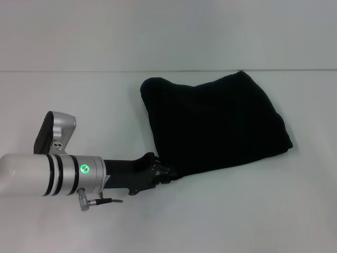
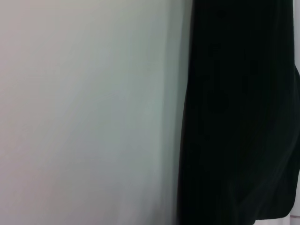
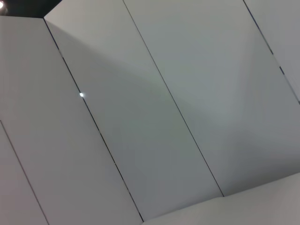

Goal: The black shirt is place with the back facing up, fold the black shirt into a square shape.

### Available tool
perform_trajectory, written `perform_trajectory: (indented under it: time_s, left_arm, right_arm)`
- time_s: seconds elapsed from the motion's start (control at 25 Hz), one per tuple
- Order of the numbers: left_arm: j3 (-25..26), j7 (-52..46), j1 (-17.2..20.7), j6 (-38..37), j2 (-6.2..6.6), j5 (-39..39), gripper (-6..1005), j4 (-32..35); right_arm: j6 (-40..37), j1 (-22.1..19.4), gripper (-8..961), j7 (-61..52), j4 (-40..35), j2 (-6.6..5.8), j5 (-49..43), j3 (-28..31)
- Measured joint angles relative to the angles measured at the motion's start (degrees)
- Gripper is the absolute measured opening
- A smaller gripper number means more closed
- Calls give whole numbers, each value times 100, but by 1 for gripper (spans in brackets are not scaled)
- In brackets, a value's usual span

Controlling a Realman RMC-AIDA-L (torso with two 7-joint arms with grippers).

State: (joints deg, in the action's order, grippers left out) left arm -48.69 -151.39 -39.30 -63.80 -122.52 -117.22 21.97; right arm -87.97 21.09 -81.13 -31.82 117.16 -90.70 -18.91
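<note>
The black shirt (image 1: 216, 124) lies on the white table (image 1: 237, 211), right of centre in the head view. It is folded over into a rough four-sided bundle with a rounded corner at the far left, and no lettering shows. My left gripper (image 1: 161, 174) reaches in from the lower left and sits right at the shirt's near-left corner, against the fabric edge. The left wrist view shows the shirt (image 2: 239, 117) as a dark mass beside the bare table (image 2: 89, 112). My right gripper is out of view, and its wrist camera sees only wall panels.
The table's far edge meets a pale wall (image 1: 168, 31). White table surface lies left of the shirt and in front of it. The right wrist view shows grey wall panels (image 3: 154, 108) with thin dark seams.
</note>
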Motion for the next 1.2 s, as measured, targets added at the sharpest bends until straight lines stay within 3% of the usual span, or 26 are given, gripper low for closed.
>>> perform_trajectory:
  time_s: [0.36, 0.68, 1.2]
  left_arm:
    - [-175, -68, -54, 61, 16, -3, 138, -3]
    - [-119, -43, 162, -266, 140, -3, 4, 93]
    - [-76, -64, 437, -550, 272, -3, 3, 361]
  right_arm:
    - [-2, 0, 698, 0, 33, 0, 0, 26]
    - [-9, -13, 698, 0, 71, -9, -2, 87]
    - [-19, -50, 697, -23, 71, -9, -6, 96]
